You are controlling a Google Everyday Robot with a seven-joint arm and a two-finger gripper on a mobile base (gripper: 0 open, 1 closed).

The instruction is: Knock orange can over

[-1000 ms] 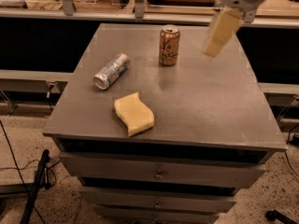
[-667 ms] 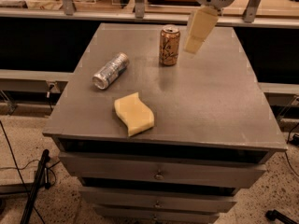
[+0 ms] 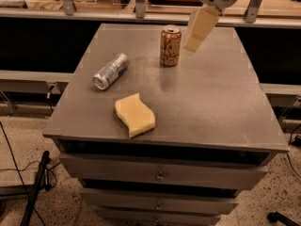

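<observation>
The orange can (image 3: 170, 46), coppery orange-brown with a dark pattern and a silver rim, stands upright at the back middle of the grey cabinet top (image 3: 207, 98). My gripper (image 3: 194, 42) hangs from the white arm at the top right. Its pale yellow fingers (image 3: 200, 27) point down and to the left. The tips are just right of the can, higher than its top, and a small gap shows between them and the can.
A silver-grey can with blue marks (image 3: 110, 71) lies on its side at the left of the top. A yellow wavy sponge (image 3: 135, 114) lies near the front edge. Drawers run below the front. A railing and clutter stand behind the cabinet.
My gripper has moved left, from well right of the orange can to close beside it. The can stands as before.
</observation>
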